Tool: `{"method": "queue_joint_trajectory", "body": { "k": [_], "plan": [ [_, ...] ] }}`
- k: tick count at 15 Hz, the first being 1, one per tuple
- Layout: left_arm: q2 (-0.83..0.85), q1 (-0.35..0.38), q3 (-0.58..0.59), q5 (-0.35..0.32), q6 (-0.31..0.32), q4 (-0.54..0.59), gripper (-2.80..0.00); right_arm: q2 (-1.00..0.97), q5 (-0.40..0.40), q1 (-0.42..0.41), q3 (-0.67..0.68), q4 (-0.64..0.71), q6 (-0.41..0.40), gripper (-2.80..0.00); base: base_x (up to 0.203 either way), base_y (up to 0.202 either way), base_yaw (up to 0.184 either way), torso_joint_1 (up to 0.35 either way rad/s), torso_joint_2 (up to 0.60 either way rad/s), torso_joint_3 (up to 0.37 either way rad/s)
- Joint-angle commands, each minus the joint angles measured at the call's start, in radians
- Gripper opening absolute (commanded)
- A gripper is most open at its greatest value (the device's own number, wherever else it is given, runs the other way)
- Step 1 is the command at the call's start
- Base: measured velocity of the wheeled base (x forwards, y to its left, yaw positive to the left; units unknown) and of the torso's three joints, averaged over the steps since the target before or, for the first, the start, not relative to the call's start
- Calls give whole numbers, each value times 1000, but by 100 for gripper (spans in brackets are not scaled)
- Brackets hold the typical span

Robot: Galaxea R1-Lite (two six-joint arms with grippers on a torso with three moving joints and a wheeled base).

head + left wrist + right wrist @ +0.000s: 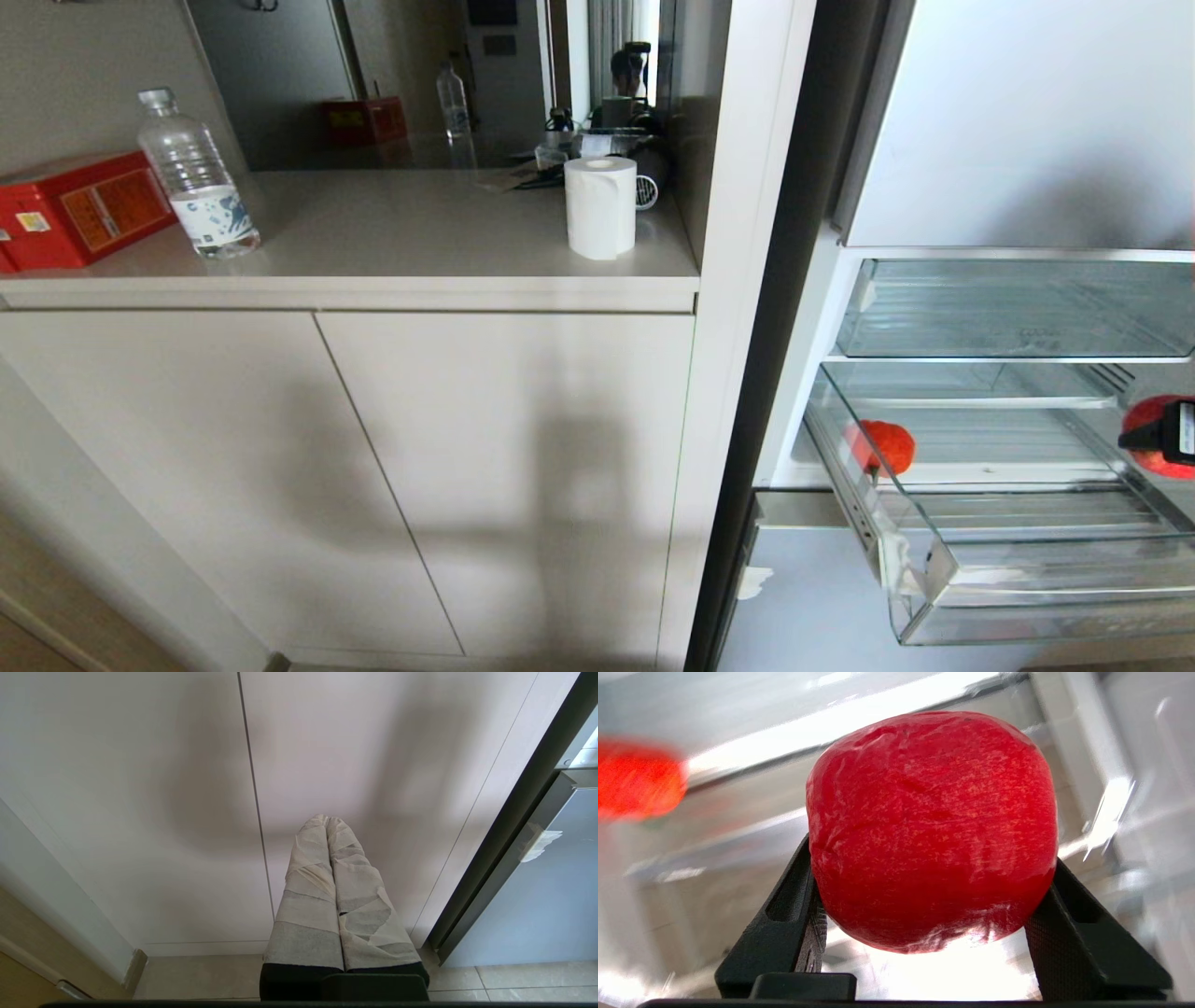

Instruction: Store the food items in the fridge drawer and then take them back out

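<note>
My right gripper is shut on a red round food item, with its black fingers pressed to both sides. In the head view this fruit and the right gripper show at the far right edge, over the pulled-out fridge drawer. A second, orange-red food item lies in the drawer near its left wall; it shows blurred in the right wrist view. My left gripper, with tape-wrapped fingers, hangs shut and empty, low before the cabinet door.
A shallower clear bin sits above the drawer. Left of the fridge, the counter carries a red box, a water bottle and a paper roll. Cabinet doors stand beneath.
</note>
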State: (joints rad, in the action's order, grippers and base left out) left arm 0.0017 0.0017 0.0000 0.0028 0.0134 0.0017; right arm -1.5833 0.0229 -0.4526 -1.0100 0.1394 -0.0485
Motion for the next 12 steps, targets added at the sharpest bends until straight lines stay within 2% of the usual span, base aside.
{"method": "queue_joint_trajectory", "body": {
  "k": [1, 4, 8, 12],
  "plan": [
    [1, 0, 0, 0, 0, 0, -280, 196, 25, 2, 152, -61, 2, -280, 0, 0, 0, 0, 0, 0],
    [1, 0, 0, 0, 0, 0, -280, 431, 41, 1, 288, -128, 6, -280, 0, 0, 0, 0, 0, 0],
    [1, 0, 0, 0, 0, 0, -280, 825, 55, 0, 428, -146, 16, -280, 0, 0, 0, 0, 0, 0],
    [1, 0, 0, 0, 0, 0, -280, 1106, 7, -9, 576, -151, 41, -280, 0, 0, 0, 0, 0, 0]
  ]
}}
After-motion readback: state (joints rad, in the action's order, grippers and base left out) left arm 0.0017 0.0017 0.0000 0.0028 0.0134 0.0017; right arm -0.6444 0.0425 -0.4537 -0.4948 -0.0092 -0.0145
